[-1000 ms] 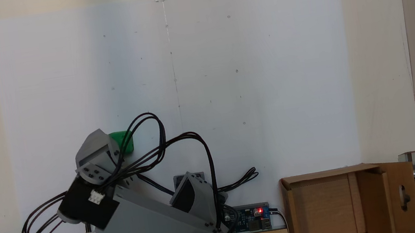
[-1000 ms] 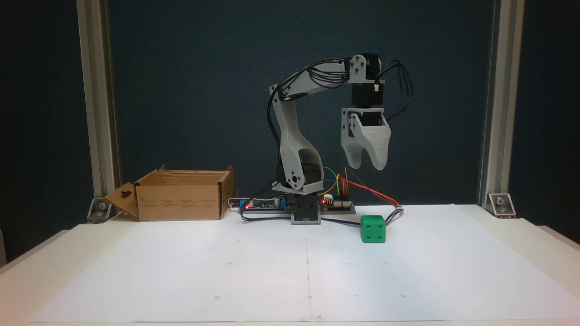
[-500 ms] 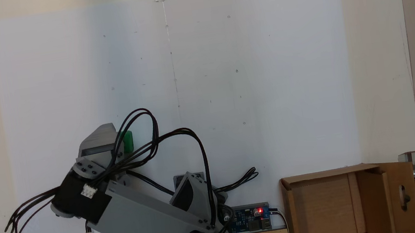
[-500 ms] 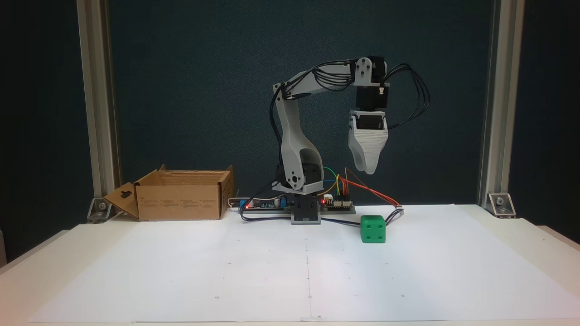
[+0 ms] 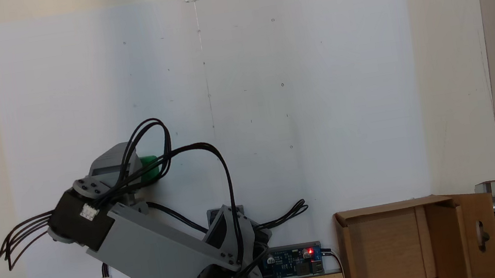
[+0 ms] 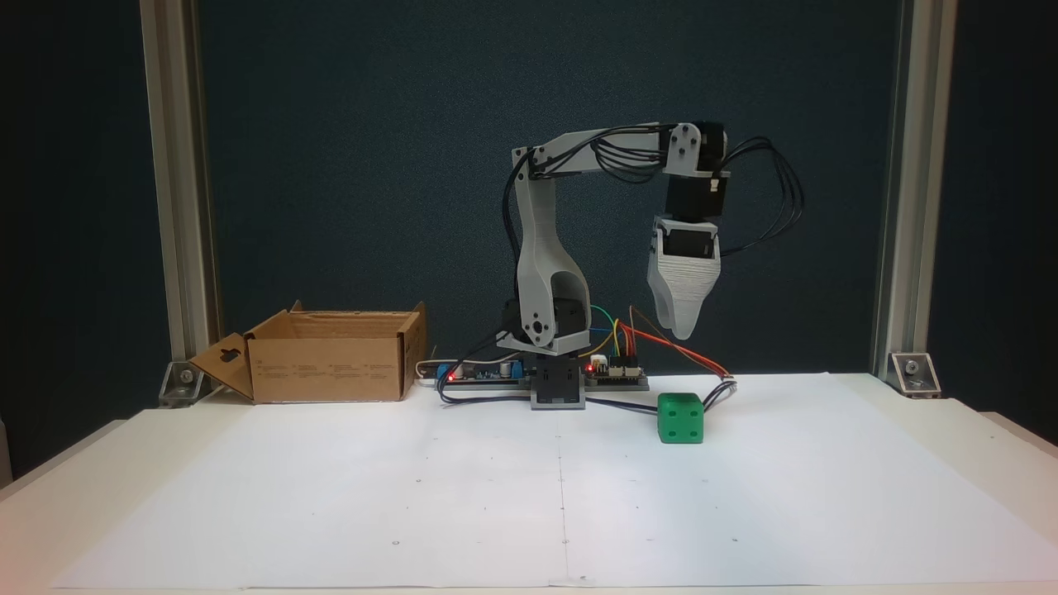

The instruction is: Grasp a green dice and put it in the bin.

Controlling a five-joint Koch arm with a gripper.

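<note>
Hanging above the green dice (image 6: 681, 417), pincer (image 6: 684, 332) tips overlapped, gap impossible to judge.

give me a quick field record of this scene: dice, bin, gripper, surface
green dice: resting on the white paper sheet, just right of the arm's base in a fixed view; partly hidden under the arm in a fixed view
bin: brown cardboard box, open top, flap with oval cut-out, empty as far as seen in a fixed view
gripper: pointing down, in the air above the dice, apart from it; open or shut cannot be told
task stage: dice not yet grasped
</note>
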